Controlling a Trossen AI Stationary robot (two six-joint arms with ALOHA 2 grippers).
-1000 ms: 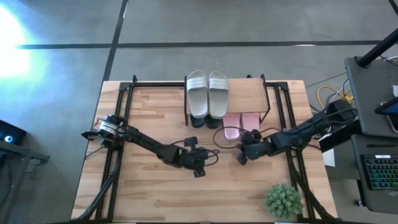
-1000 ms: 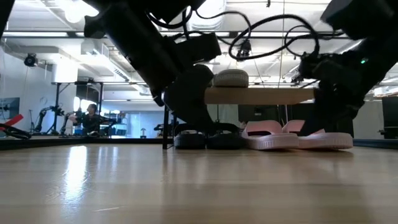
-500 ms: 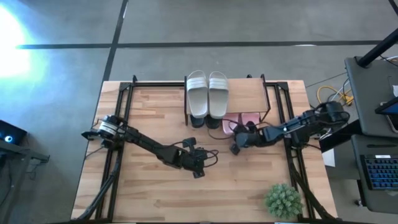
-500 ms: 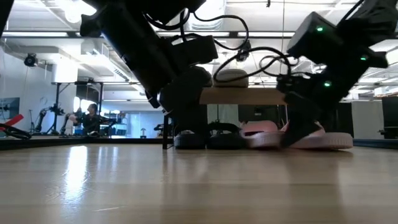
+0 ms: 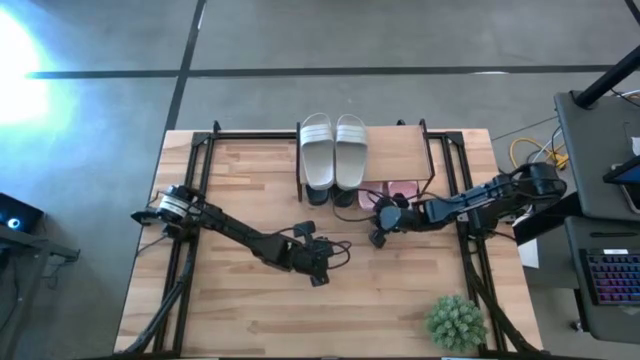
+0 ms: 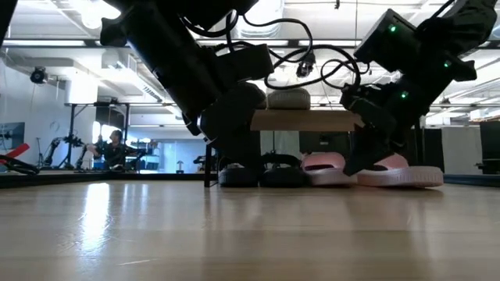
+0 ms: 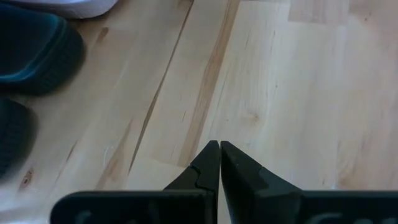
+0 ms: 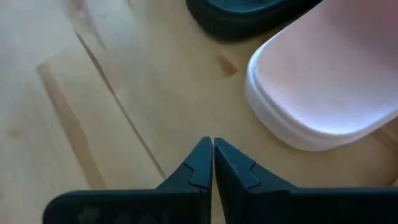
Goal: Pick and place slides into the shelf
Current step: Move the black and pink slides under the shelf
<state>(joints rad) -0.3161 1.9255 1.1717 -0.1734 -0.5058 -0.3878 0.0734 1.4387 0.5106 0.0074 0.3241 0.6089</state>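
Observation:
The shelf (image 5: 395, 150) stands at the table's far middle. The pale grey pair (image 5: 334, 150) lies on its board. The black pair (image 5: 330, 197) and the pink pair (image 5: 400, 190) rest with their soles on the tabletop under it, heels sticking out toward the near side. My right gripper (image 5: 378, 238), shut, hovers low just near of the pink heels; its wrist view shows a pink heel (image 8: 323, 81) and a black one (image 8: 249, 9) beyond the shut tips (image 8: 208, 149). My left gripper (image 5: 320, 272), shut, waits mid-table, near of the black slides (image 7: 31, 50).
A small green plant (image 5: 455, 320) stands at the table's near right corner. Black frame rails (image 5: 200, 160) run along both table sides. Bare wood (image 5: 250, 320) spreads over the near half. A person (image 6: 113, 148) sits far off in the room behind.
My right gripper has swung toward the table's far edge and a little left, in against the pink heels, staying shut. The pink slide beside the black pair now lies farther under the shelf than a second ago.

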